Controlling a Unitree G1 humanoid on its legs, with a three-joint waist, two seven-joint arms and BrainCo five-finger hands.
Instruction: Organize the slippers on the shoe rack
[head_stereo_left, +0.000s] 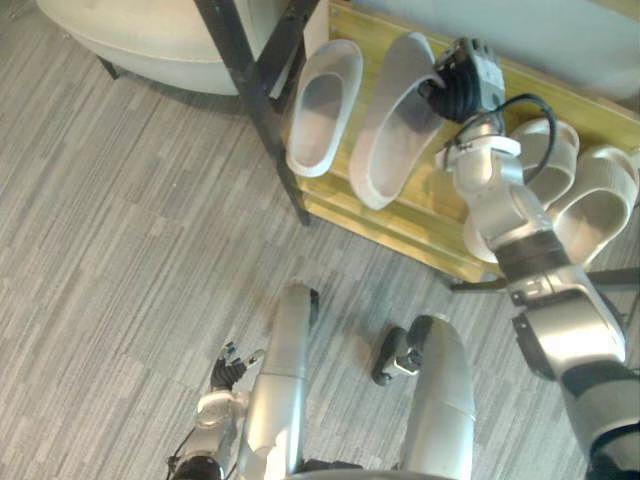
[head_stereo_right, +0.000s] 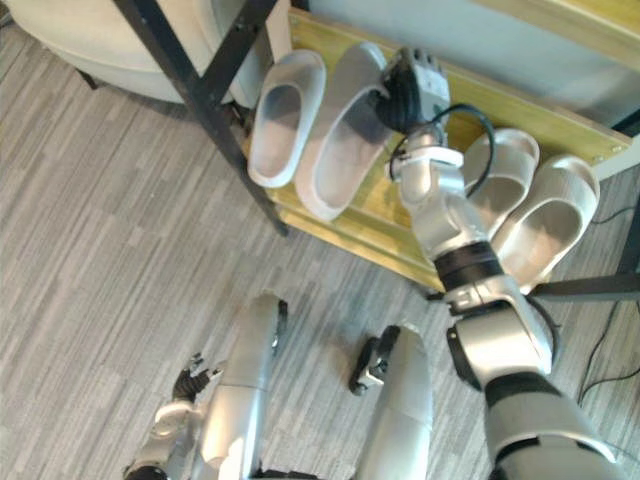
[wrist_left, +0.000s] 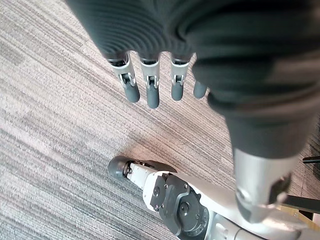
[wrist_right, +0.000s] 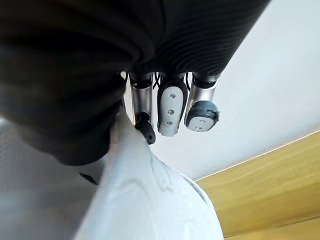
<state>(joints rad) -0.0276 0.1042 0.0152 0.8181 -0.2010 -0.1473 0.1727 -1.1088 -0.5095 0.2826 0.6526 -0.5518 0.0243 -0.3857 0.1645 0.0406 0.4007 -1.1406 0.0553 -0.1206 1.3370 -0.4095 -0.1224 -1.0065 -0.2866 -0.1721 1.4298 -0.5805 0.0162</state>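
Holding the left hand (head_stereo_left: 228, 368) low at the near left over the grey striped floor (head_stereo_left: 120, 220), with its fingers (wrist_left: 152, 92) pointing down, straight and a little apart, and gripping nothing.

Facing a pale rounded piece of furniture (head_stereo_left: 150, 40) at the far left, and just right of it the shoe rack (head_stereo_left: 425, 200), with a black slanted frame (head_stereo_left: 250, 85) crossing in front of the rack's left end and a wooden shelf running off to the right.

Looking down on four pale grey slippers lying on that shelf. Finding the first slipper (head_stereo_left: 322, 105) at the left end, just right of the black frame, sole down with its opening showing. Finding the second slipper (head_stereo_left: 390, 135) right beside it, longer in view, with its near end reaching over the shelf's front edge.

Reaching across the rack with the right arm and setting the right hand (head_stereo_left: 465, 75) on the far end of the second slipper. Curling the fingers (wrist_right: 170, 107) of that hand down over the slipper's edge, one dark tip pressing on its pale surface. Hiding the thumb behind the slipper.

Passing the same arm in front of the third slipper (head_stereo_left: 555, 150) and leaving the fourth slipper (head_stereo_left: 600, 205) at the far right, these two lying side by side, well apart from the left two.
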